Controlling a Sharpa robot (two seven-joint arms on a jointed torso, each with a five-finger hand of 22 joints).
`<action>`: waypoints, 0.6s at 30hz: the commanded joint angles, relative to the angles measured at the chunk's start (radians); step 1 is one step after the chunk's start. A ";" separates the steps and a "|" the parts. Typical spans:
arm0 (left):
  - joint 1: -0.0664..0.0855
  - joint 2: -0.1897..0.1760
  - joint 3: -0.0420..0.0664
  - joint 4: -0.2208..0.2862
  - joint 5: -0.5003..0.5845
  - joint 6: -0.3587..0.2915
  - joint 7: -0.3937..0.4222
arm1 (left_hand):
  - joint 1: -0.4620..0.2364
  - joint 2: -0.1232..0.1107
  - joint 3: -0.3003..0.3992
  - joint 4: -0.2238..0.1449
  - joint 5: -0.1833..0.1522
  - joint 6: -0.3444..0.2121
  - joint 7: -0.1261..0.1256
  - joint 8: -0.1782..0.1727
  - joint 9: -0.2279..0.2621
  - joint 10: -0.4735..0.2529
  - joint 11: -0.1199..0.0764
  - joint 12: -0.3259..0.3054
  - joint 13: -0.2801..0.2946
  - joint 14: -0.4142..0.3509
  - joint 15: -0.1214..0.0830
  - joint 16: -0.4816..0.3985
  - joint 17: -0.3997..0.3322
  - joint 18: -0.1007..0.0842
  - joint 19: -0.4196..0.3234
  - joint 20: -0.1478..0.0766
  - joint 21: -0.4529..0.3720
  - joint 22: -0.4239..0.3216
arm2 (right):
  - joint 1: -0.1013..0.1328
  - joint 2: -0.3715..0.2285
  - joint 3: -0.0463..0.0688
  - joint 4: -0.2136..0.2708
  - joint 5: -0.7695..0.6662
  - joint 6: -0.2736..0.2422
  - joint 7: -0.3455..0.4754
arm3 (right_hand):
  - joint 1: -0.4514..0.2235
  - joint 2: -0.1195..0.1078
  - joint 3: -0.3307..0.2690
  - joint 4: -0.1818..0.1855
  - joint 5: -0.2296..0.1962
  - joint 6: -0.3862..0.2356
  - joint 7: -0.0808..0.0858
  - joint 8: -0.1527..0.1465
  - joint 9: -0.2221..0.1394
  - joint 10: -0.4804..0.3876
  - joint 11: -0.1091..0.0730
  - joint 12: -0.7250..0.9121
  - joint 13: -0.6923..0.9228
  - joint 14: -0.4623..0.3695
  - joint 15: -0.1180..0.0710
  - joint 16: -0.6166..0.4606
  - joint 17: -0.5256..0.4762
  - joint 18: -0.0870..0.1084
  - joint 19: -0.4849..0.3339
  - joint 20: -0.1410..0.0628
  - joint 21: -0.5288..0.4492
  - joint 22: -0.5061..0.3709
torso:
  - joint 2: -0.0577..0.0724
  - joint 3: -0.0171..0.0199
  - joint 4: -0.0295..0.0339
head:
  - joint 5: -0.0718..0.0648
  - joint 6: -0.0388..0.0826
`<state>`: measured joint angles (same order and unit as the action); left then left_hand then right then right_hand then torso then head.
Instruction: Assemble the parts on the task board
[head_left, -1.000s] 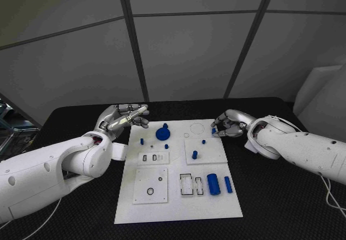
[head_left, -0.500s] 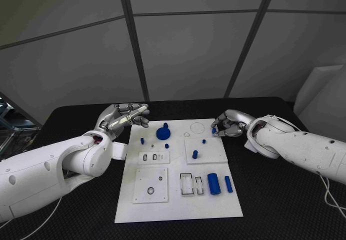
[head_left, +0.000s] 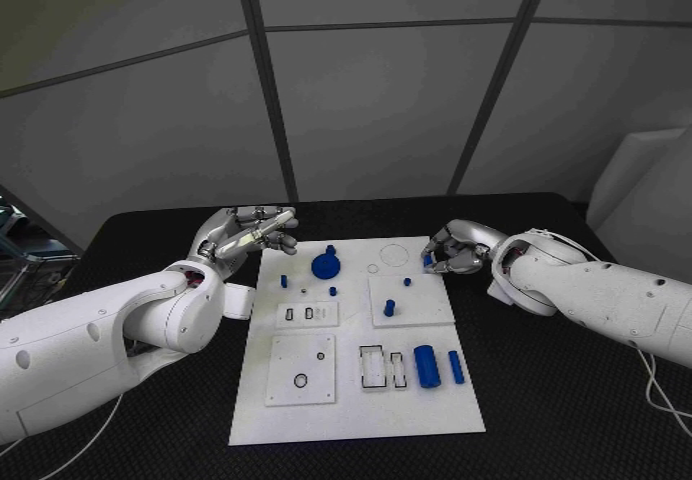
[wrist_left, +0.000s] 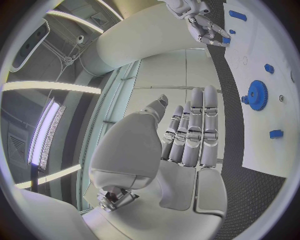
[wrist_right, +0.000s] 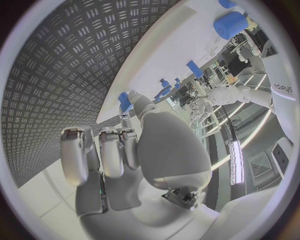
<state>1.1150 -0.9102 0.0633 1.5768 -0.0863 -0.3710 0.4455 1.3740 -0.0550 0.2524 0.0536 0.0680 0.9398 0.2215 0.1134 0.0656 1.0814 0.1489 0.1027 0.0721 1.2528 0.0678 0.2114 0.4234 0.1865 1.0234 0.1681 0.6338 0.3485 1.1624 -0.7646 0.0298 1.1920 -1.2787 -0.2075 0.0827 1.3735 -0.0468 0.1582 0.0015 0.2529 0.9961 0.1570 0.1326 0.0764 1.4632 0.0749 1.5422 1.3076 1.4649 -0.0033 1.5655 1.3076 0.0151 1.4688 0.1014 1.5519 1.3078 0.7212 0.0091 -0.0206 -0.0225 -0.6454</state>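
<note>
Your right hand (head_left: 457, 252) sits at the board's far right corner, about one o'clock from the middle of the task board (head_left: 361, 420), with its fingers closed around a small blue part (head_left: 428, 261). The right wrist view shows that part (wrist_right: 125, 101) pinched at the fingertips, just above the white plate. Your left hand (head_left: 248, 235) waits off the far left corner, near eleven o'clock, over the black table (head_left: 577, 400); its fingers lie straight and close together in the left wrist view, with nothing in them.

The step in hand looks like seating this small piece somewhere near the far right edge. I cannot tell which hole it is meant for, so confirm the target before you descend.

- Keep the pinch firm but light; the piece is small and could twist between the fingertips.
- Bring it upright over the hole, then lower slowly and straight down.
- Mind the blue gear (head_left: 326, 266) at twelve o'clock and the short pegs (head_left: 389, 309) standing near the middle; keep your other fingers off them.
- Let go only once the piece stands by itself.
- The blue cylinder (head_left: 427, 366) and thin blue bar (head_left: 456, 368) at five o'clock lie untouched, so much assembly seems to remain.
</note>
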 joint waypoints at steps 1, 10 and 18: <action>0.001 -0.001 0.001 0.001 0.000 0.010 0.005 | 0.005 0.006 0.002 -0.005 -0.003 -0.007 0.000 -0.005 0.001 -0.002 0.001 -0.005 0.001 -0.002 0.004 -0.005 0.001 -0.004 -0.006 0.000 0.003 0.001 | 0.002 0.002 0.001 -0.001 -0.011 0.013 -0.005 | 0.003 0.009 0.005 0.001 -0.004 0.009 0.000 0.004 0.002 0.085 0.000 0.005 0.236 0.106 0.003 0.005 0.263 -0.008 0.083 0.007 0.004 0.235 | 0.000 0.0001 -0.0006 | 0.000 -0.001; 0.001 -0.001 0.001 0.001 0.000 0.010 0.005 | 0.005 0.006 0.002 -0.005 -0.003 -0.007 0.000 -0.005 0.001 -0.002 0.001 -0.005 0.001 -0.002 0.004 -0.005 0.001 -0.004 -0.006 0.000 0.003 0.001 | 0.001 0.003 0.001 -0.006 -0.016 -0.010 -0.015 | 0.004 0.025 0.017 0.001 -0.003 0.025 -0.008 0.009 0.002 0.084 -0.007 0.005 0.235 0.106 0.000 0.005 0.263 -0.009 0.087 0.005 0.007 0.240 | 0.000 0.0003 0.0005 | -0.001 -0.004; 0.001 -0.002 0.001 0.001 0.000 0.011 0.005 | 0.005 0.006 0.002 -0.005 -0.003 -0.007 0.000 -0.005 0.001 -0.002 0.001 -0.005 0.001 -0.002 0.004 -0.005 0.001 -0.004 -0.006 0.000 0.003 0.001 | 0.001 0.001 0.001 0.010 -0.011 -0.043 -0.011 | 0.019 0.058 0.049 -0.006 -0.044 0.047 -0.018 0.016 0.004 0.082 -0.017 0.002 0.233 0.106 -0.007 0.005 0.263 -0.012 0.093 -0.001 0.012 0.250 | -0.001 0.0008 -0.0004 | 0.000 -0.005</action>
<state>1.1150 -0.9119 0.0633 1.5769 -0.0863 -0.3706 0.4455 1.3740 -0.0550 0.2525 0.0536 0.0680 0.9398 0.2215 0.1134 0.0656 1.0814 0.1489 0.1027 0.0720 1.2528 0.0678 0.2115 0.4232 0.1865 1.0234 0.1681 0.6338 0.3483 1.1623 -0.7637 0.0298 1.1935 -1.2879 -0.2197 0.0697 1.3904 -0.0055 0.2016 -0.0050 0.2125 1.0346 0.1394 0.1424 0.0776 1.4666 0.0641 1.5420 1.3076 1.4648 -0.0034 1.5655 1.3075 0.0151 1.4688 0.1014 1.5596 1.3077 0.7212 0.0096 -0.0209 -0.0229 -0.6496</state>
